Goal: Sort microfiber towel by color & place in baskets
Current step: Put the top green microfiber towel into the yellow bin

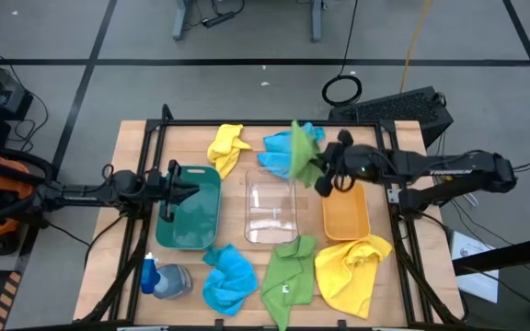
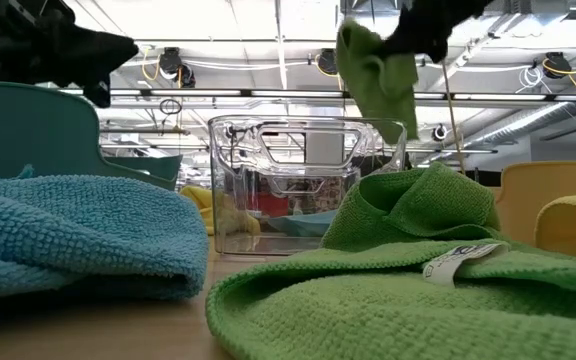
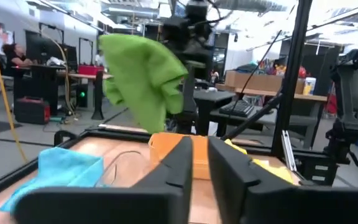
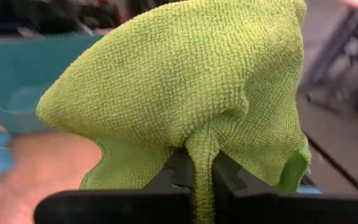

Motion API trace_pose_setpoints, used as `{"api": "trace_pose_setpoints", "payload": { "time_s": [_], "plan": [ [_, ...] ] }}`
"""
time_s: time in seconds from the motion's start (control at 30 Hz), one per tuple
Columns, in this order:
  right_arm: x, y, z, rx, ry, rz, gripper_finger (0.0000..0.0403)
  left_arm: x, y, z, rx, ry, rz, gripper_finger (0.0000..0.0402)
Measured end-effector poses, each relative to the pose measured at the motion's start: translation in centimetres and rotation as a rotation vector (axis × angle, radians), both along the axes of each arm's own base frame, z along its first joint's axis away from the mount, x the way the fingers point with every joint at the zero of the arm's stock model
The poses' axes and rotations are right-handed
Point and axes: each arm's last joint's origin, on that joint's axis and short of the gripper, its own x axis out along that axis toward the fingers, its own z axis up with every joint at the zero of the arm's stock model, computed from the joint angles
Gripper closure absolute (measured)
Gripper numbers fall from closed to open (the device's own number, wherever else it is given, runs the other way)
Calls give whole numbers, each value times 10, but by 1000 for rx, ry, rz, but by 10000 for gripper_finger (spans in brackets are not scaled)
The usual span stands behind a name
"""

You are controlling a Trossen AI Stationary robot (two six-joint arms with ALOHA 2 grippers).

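Right tool [image 1: 318,173] raised, clamped; left tool [image 1: 175,181] apparently nearly closed.

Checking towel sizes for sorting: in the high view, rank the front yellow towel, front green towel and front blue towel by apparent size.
1. front yellow towel and front green towel: look alike.
2. front blue towel, smallest.

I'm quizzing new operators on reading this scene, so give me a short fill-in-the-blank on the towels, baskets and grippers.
1. The right gripper holds a ____ towel in the air.
2. The clear basket stands between the dark green basket and the ____ one.
3. The left gripper hovers over the ____ basket.
4. The spray bottle has a ____ cap.

Missing words: green; orange-yellow; dark green; blue
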Motion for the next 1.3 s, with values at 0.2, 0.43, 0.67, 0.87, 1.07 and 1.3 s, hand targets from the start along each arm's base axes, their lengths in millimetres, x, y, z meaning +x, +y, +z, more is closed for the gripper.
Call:
{"api": "trace_pose_setpoints", "payload": {
  "time_s": [0.2,0.43,0.67,0.87,1.07,1.3],
  "plan": [
    [28,28,-5,-81,-72,100,399,2,1,14,2,-83,22,235],
    [74,52,-30,-187,-128,233,396,9,2,37,21,-93,65,177],
    [109,66,-56,-386,-183,317,395,20,2,52,-22,-116,42,176],
    [134,75,-59,-434,-138,345,395,36,1,78,59,-124,38,175],
    [161,87,-60,-474,5,401,395,64,-1,83,80,-35,-47,175],
    [171,87,-48,-504,41,220,394,92,-4,69,106,160,-146,175]
  ]
}}
